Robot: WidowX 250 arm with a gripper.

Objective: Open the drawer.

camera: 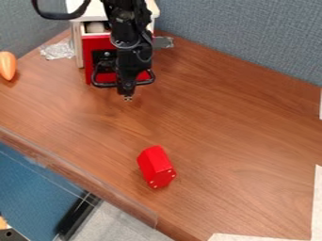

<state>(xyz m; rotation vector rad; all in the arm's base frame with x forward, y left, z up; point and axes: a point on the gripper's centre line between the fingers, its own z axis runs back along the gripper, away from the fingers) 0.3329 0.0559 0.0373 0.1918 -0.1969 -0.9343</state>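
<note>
Where the brown wood-grain table reaches its far left part, a drawer with a bright red front (89,54) sits in a small cream-white cabinet (78,44). A black, rounded bar handle (104,84) runs low across the red front, showing to the left and right of the arm. How far the drawer stands out of the cabinet is hard to tell behind the arm.

The black robot arm (129,28) comes in from the top edge and hides the middle of the drawer front. Its black two-finger gripper (128,98) points down, with its tip just on the near side of the handle; whether it touches the handle, I cannot tell. Nor can I tell whether its jaws are wide or narrow.

Just left of the cabinet lies a crumpled piece of silver foil (58,50), and farther left, at the view's edge, a smooth, rounded orange object (7,65). A flat grey piece (165,42) juts out at the cabinet's right side. Well apart from the drawer, on the near part of the table, lies a red, many-sided block with pale dots (156,165). Grey-blue fabric panels (245,33) stand along the far side.
</note>
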